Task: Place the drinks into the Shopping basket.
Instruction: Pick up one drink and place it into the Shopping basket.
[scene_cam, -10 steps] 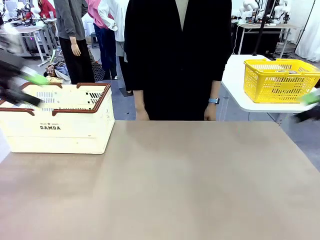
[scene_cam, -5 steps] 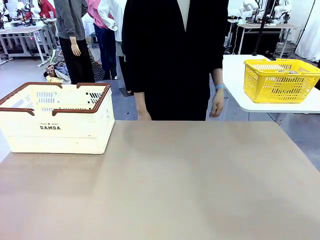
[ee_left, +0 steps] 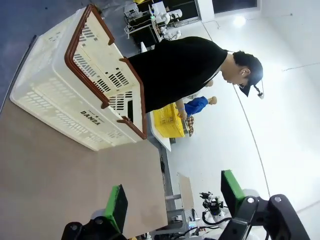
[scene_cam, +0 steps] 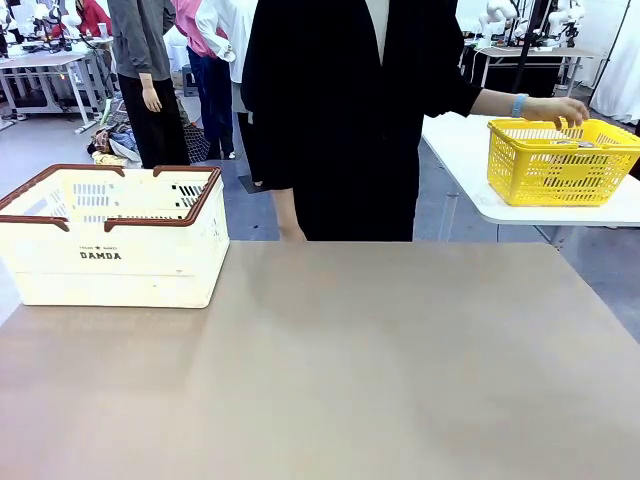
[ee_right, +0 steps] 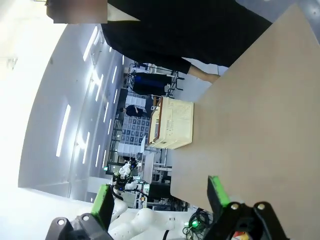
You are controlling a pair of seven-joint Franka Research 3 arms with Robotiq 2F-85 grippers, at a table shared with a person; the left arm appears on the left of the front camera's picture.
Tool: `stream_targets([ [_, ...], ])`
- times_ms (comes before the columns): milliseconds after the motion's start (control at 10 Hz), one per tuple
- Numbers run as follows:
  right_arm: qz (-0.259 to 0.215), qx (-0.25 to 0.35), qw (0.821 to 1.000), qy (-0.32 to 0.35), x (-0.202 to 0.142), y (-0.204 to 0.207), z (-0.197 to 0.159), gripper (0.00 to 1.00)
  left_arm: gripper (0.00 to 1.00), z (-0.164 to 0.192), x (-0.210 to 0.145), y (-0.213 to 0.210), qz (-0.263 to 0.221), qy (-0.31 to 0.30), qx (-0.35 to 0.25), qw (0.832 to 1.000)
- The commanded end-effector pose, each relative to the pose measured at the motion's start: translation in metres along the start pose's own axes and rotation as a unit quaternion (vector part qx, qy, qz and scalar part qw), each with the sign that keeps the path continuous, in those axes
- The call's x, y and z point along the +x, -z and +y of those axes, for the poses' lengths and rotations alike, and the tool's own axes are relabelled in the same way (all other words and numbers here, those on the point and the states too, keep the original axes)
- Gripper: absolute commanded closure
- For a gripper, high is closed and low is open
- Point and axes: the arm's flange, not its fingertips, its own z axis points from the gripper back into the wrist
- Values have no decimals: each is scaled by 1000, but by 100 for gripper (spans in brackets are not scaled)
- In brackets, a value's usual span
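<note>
Two grippers: left gripper [ee_left: 174, 197] and right gripper [ee_right: 160, 196] are held open, empty.
Shopping basket [scene_cam: 110, 262]: could be shoved if approached too low.

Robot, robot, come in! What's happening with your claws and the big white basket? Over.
Left gripper open, right gripper open, both empty. Shopping basket on table, robot's left. Person's hand at yellow basket rim.
</note>
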Motion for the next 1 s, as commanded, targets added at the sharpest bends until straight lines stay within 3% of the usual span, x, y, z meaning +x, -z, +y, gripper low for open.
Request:
stream_targets([
  [0,6,2,1000,-2,2,-6,2,0,0,3,2,-6,9,9,2,1000],
  [900,6,2,1000,-2,2,-6,2,0,0,3,2,-6,9,9,2,1000],
])
